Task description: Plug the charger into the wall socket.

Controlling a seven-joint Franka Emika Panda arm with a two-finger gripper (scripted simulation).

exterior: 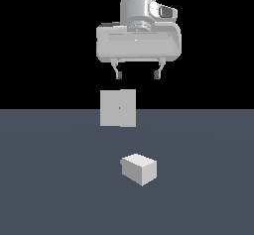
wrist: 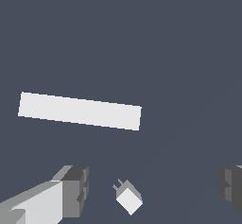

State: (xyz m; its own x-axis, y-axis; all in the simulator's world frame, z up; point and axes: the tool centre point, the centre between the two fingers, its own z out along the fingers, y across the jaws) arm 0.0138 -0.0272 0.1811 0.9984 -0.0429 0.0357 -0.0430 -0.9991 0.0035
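Pincer high above charger and wall socket.

Exterior view: the pincer [exterior: 138, 74] hangs spread wide and empty; the wall socket [exterior: 118, 108] stands upright on the counter [exterior: 49, 179], the charger [exterior: 139, 169] nearer the camera, apart.
Wrist view: the charger [wrist: 128, 198] lies between the fingers [wrist: 71, 192], prongs toward the socket [wrist: 79, 110].

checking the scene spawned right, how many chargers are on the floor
1. The charger lies alone on the floor, nearer the camera than the upright wall socket, below the open gripper. The wrist view shows the same single charger; nothing suggests another.
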